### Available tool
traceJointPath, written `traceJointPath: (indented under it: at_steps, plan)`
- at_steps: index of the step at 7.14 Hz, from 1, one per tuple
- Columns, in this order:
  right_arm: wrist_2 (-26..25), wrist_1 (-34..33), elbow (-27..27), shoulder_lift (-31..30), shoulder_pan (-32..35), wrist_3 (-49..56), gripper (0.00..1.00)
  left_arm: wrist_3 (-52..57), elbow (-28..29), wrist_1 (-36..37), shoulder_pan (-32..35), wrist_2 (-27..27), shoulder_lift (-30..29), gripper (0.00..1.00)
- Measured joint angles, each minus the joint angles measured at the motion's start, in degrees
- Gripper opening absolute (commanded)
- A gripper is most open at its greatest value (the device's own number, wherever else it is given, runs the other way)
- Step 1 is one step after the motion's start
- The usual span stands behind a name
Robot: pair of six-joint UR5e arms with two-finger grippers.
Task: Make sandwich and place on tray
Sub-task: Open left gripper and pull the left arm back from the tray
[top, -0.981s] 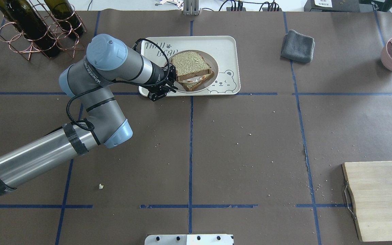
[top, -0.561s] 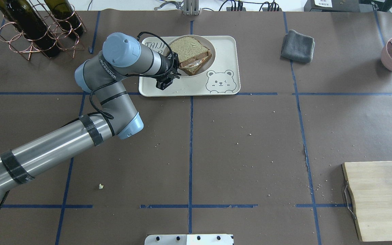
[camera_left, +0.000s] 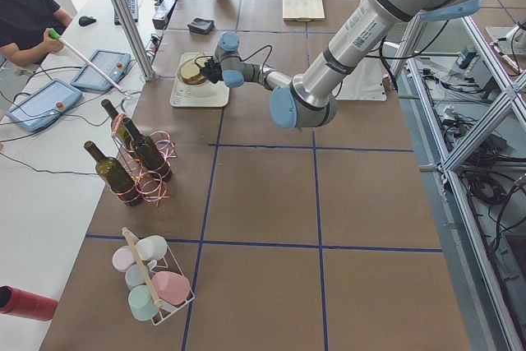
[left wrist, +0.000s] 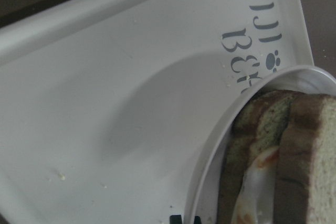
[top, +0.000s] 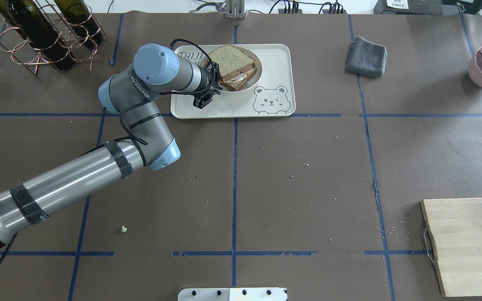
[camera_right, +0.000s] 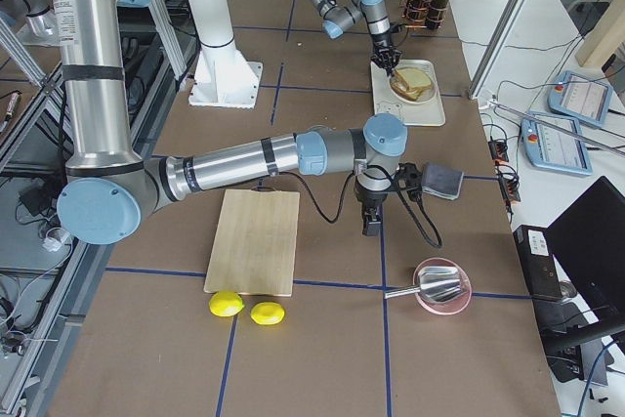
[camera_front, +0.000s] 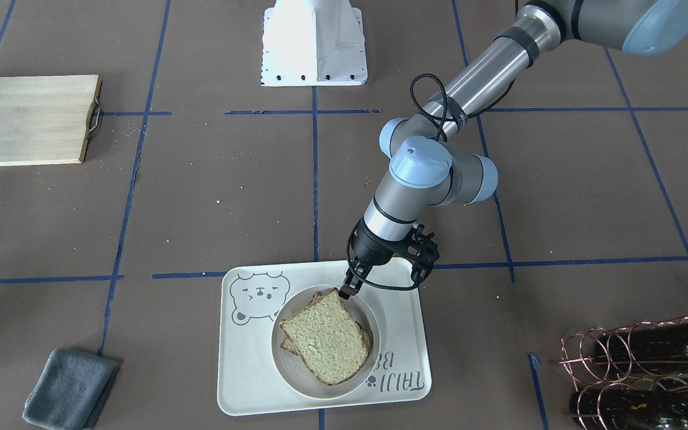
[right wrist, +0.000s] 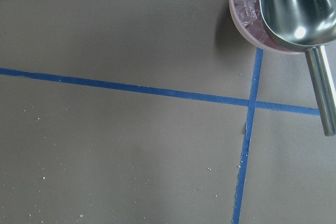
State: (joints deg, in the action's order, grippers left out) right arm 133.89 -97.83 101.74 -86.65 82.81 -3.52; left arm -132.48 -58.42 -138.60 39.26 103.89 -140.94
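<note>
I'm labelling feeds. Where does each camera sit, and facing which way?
Front: across the table, facing back; left claw on plate.
Overhead: high behind, looking forward-down; left arm.
Left side: table end; left arm near.
Right side: opposite end; right arm near.
Left wrist: down at sandwich; fingertip.
Right wrist: down at bowl; nothing.
Front, overhead share the tray.

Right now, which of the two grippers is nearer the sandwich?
The left gripper: it is clamped on the rim of the plate that holds the sandwich. The right gripper hangs far off, near the cutting board.
</note>
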Motion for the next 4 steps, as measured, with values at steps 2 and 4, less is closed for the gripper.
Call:
traceJointPath:
  at_steps: [2,4]
  plan:
    - [0.0,0.0,0.0,0.2,0.1,-0.1,1.0,5.1,-1.9,0.1,-0.1,-0.2,1.6,1.0]
    - [0.0,0.0,0.0,0.5,0.1,0.0,1.0,14.4,-10.2,0.9,-0.1,-0.1,8.3,1.0]
